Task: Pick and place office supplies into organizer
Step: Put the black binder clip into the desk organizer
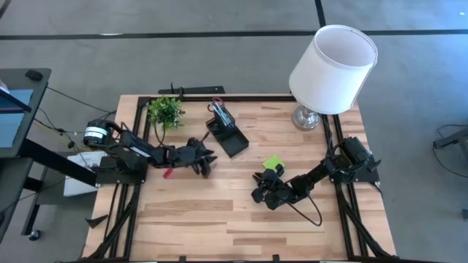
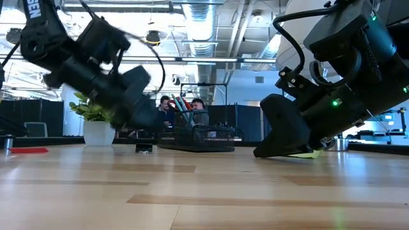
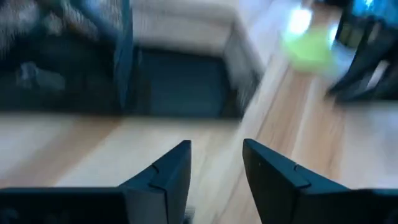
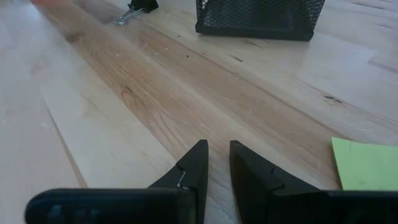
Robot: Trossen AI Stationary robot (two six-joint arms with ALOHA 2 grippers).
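Left end effector (image 1: 207,162), its fingers spread with nothing between them, hung just short of the black mesh organizer (image 1: 228,134) on your tabletop (image 1: 219,219). Pens and scissors (image 1: 219,110) already stood in its taller cup section. Judging by what lay loose, you were partway: a black binder clip (image 4: 138,9), a lime-green sticky-note pad (image 1: 273,161) and a red item (image 1: 167,174) remained out. Right end effector (image 1: 266,183) sat low just beside the pad, fingers slightly apart and empty.
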